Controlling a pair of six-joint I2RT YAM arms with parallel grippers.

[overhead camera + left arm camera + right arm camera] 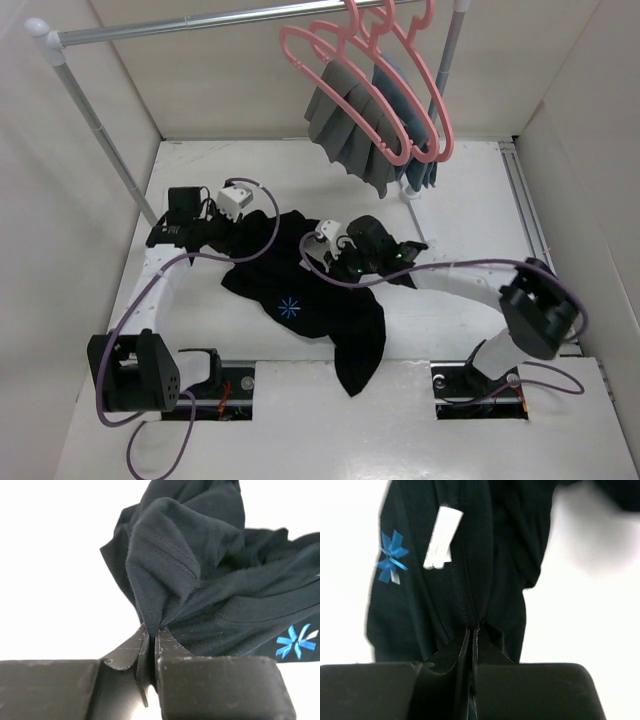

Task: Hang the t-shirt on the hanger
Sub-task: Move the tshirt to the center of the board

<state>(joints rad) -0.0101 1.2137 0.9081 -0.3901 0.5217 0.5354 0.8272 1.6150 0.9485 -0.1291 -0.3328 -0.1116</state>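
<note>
The black t-shirt [330, 320] lies crumpled on the white table, its light-blue star mark [289, 307] facing up. My left gripper [232, 234] is at the shirt's upper left edge, and in the left wrist view this gripper [151, 630] is shut on a bunched fold of the t-shirt [200, 555]. At the shirt's upper middle, my right gripper [335, 254] is also shut; the right wrist view shows it [474, 627] pinching a seam of the t-shirt [485, 555] below a white label [440, 540]. The pink hanger [300, 50] hangs on the rail at the back.
A metal clothes rail [200, 22] spans the back on two uprights [100, 130]. Two more pink hangers on it carry a grey pleated cloth [345, 130] and a blue cloth [420, 160]. White walls close in the table on three sides.
</note>
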